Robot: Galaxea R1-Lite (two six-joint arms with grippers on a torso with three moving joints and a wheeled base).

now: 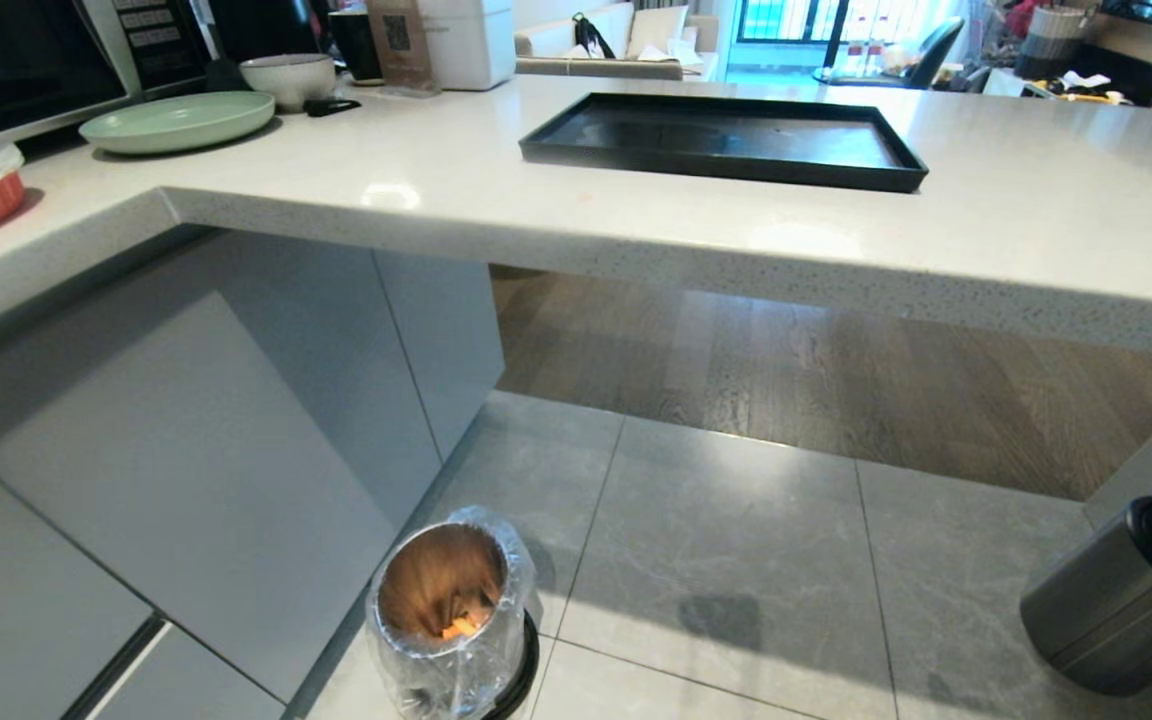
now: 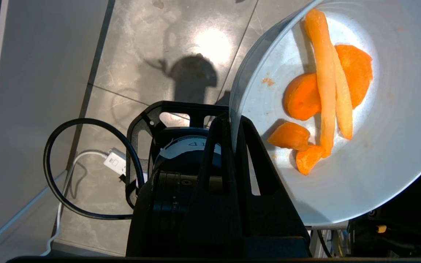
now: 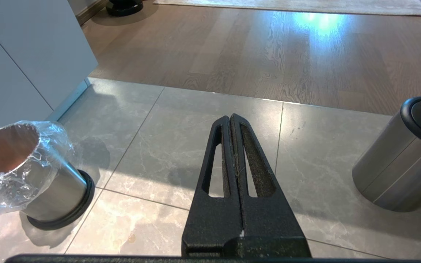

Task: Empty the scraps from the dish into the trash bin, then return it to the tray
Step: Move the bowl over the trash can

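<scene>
Step in hand: the emptying step, not done. Largest first.

Tabletop [image 1: 986, 220]: the tray [image 1: 726, 150] sits toward its far edge, with nothing on it, waiting for the dish to come back.

Floor: the trash bin [image 1: 451, 615] stands beside the cabinet, below the tabletop's near edge, liner folded over the rim, one orange bit visible inside. The larger grey bin [image 1: 1126, 600] is well apart to the right; not the target.

Dish [image 2: 360, 146]: clamped by its rim in the left hand [image 2: 232, 128], jaws narrow on the wall. Seen only in the left wrist view, over bare floor tiles.

Scraps [image 2: 323, 98]: orange chunks and pale sticks lying in the dish.

Right hand [image 3: 232, 146]: jaws pressed together, holding nothing, hanging over the floor tiles between the two bins.

Next move, my read: get the dish rim over the trash bin mouth, then tip enough that the scraps slide out. Mouth is small, so alignment matters.

Hidden:
- Neither arm nor the dish shows in the head view, so dish position relative to the trash bin can't be judged.
- Far side of the dish cut off.
</scene>
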